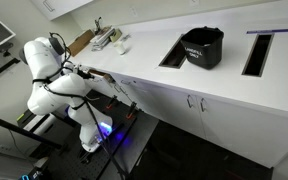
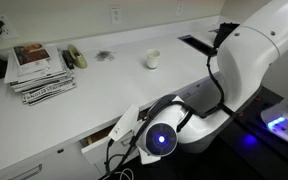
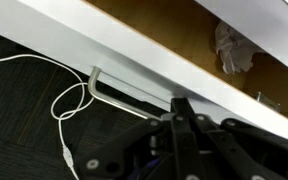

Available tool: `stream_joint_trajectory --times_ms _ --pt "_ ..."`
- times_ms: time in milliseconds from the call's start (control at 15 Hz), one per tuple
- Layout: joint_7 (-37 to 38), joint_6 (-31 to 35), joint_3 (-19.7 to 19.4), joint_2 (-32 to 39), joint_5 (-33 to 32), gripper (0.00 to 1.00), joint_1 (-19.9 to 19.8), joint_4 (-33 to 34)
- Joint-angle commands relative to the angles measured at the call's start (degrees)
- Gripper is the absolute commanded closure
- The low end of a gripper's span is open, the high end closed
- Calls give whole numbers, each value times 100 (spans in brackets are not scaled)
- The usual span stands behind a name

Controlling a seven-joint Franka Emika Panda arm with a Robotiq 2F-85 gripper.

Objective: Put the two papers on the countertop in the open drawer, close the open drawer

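Observation:
The open drawer (image 3: 174, 30) has a tan wood inside, a white front and a metal bar handle (image 3: 124, 92). A crumpled white paper (image 3: 232, 50) lies inside it. My gripper (image 3: 181, 104) is shut and empty, with its fingertips against the drawer's white front just right of the handle. In both exterior views the arm reaches low under the white countertop (image 1: 154, 75) (image 2: 134, 85) to the partly open drawer (image 2: 97, 137). A small crumpled grey thing (image 2: 104, 57) lies on the countertop; I cannot tell whether it is paper.
A stack of magazines (image 2: 39, 68) and a white cup (image 2: 152, 60) stand on the countertop. A black bin (image 1: 202, 47) sits beside one dark cut-out. A white cable (image 3: 64, 110) lies on the dark floor below the drawer. White cabinet doors (image 1: 199, 115) run alongside.

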Motion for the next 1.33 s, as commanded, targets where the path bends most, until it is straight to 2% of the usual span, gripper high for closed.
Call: stream_joint_trajectory --times_ms 0,333,600,733,1000,1267 --pt "-363 48 -5 100 -196 100 -197 42" --pt "-724 -74 22 192 -225 100 -259 137" --pt "-527 -429 29 -48 -397 100 73 95" --pt "-292 -678 166 -226 -196 100 181 92" --pt "366 -1500 409 -847 167 100 501 36" --pt "595 -2432 581 -1465 803 100 578 68"
